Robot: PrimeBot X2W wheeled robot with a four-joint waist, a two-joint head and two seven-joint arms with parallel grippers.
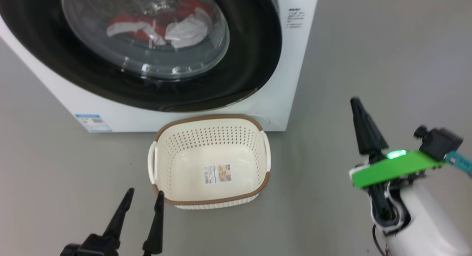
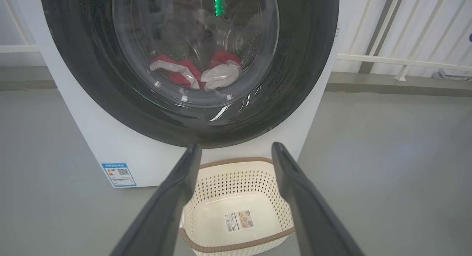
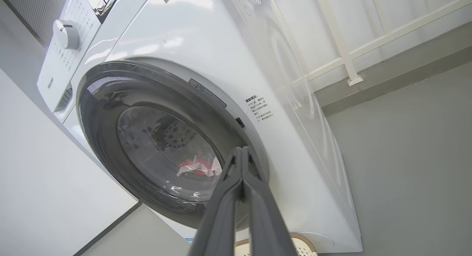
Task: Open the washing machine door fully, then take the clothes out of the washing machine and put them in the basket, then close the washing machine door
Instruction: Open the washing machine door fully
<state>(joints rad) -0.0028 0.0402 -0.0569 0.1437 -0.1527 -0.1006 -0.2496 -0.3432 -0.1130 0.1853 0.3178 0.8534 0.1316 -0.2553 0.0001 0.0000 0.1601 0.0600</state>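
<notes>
1. A white front-loading washing machine (image 1: pixel 295 82) stands on a grey floor (image 1: pixel 368 45). Its round door (image 1: pixel 250 64), with a wide glossy black rim and a bulging glass window, sits closed against the machine's front.
2. The clothes (image 1: pixel 184 27), a red and white bundle, lie inside the drum behind the glass, low in the window.
3. A cream perforated basket (image 1: pixel 206 145) with a brown rim stands empty on the floor. It is just in front of the machine's lower edge, below the door, with a barcode sticker on its bottom.
4. The left gripper (image 1: pixel 144 193) is at the lower left, with its two dark fingers spread wide and holding nothing. The tips are near the basket's near left corner, and the nearer finger is just beside the rim.
5. In the left wrist view, the left gripper (image 2: pixel 236 147) frames the basket (image 2: pixel 236 182) between its open fingers. The door (image 2: pixel 302 64) and clothes (image 2: pixel 195 69) are above and beyond.
6. The right gripper (image 1: pixel 356 101) is over the floor to the right of the basket, well apart from it. Its fingers are pressed together with nothing between them.
7. In the right wrist view, the right gripper (image 3: pixel 241 149) points at the right side of the door's (image 3: pixel 99 112) rim. The clothes (image 3: pixel 197 167) show just left of the tips, behind the glass.
</notes>
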